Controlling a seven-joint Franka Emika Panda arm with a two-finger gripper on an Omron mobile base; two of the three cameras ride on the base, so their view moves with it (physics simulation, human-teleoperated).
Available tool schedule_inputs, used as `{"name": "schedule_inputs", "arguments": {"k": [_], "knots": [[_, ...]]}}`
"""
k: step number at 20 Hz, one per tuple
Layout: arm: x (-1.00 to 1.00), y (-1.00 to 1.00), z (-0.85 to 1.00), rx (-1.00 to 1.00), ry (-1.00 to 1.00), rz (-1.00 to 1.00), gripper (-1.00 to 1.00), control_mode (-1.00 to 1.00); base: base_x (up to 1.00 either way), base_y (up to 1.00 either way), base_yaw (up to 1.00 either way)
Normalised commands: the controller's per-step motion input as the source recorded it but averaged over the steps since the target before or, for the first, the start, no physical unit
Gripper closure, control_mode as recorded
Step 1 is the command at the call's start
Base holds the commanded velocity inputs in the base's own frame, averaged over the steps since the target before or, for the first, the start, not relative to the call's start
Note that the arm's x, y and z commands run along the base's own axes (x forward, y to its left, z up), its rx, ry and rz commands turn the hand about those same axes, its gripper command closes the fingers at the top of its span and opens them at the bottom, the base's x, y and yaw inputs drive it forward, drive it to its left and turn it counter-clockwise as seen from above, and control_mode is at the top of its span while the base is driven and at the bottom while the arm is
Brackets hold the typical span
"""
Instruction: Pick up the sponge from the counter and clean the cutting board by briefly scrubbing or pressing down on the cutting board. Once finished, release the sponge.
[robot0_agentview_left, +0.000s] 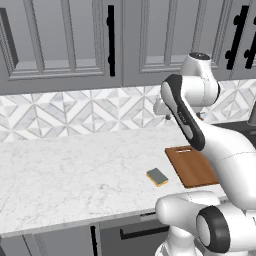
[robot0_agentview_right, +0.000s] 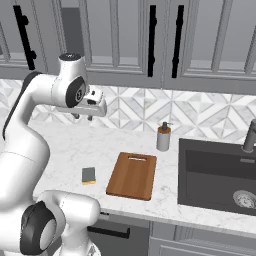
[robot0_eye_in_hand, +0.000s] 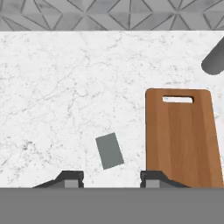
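End effector (robot0_eye_in_hand: 111, 178): two small dark fingertips spread wide apart, nothing btwn them, nothing held. In the right base view it (robot0_agentview_right: 90, 116) hangs high above the surface, near the tiled wall, well clear of everything.

Below it in the hand view, framed btwn the fingertips: small flat rectangular sponge w/ dark grey-green top over yellow base (robot0_eye_in_hand: 109, 150), lying flat and turned at a slight angle on the white marble-patterned surface w/ faint grey veining (robot0_eye_in_hand: 65, 96). Sponge sits near the surface's front edge, just beside the board's left long edge, not touching it; bare marble shows btwn them (robot0_agentview_left: 157, 176) (robot0_agentview_right: 88, 175).

Flat rectangular reddish-brown wooden cutting board (robot0_eye_in_hand: 181, 140) lies flat on the surface, slot handle at the short edge toward the wall, opposite short edge close to the surface's front edge (robot0_agentview_left: 192, 166) (robot0_agentview_right: 131, 175). Nothing on top of it.

Beyond the board, toward the back edge: grey soap dispenser bottle w/ dark pump (robot0_agentview_right: 163, 136), upright. Right of the board, a dark sink basin (robot0_agentview_right: 215, 180) set into the surface, w/ dark faucet (robot0_agentview_right: 249, 136) at its far right. Diamond-patterned tiled wall (robot0_agentview_left: 75, 112) runs behind; grey cabinets w/ black handles (robot0_agentview_left: 65, 40) above.
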Motion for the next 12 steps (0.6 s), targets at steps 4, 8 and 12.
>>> {"name": "schedule_inputs", "arguments": {"k": [4,8,12], "knots": [[0.0,0.18,-0.22,0.0,0.05,0.1,-1.0,-1.0,0.0,0.0,0.0],[-0.12,0.11,-0.52,0.0,0.15,0.22,-1.0,-1.0,0.0,0.0,0.0],[-0.07,0.11,-0.64,0.0,0.02,0.18,-1.0,-1.0,0.0,0.0,0.0]]}}
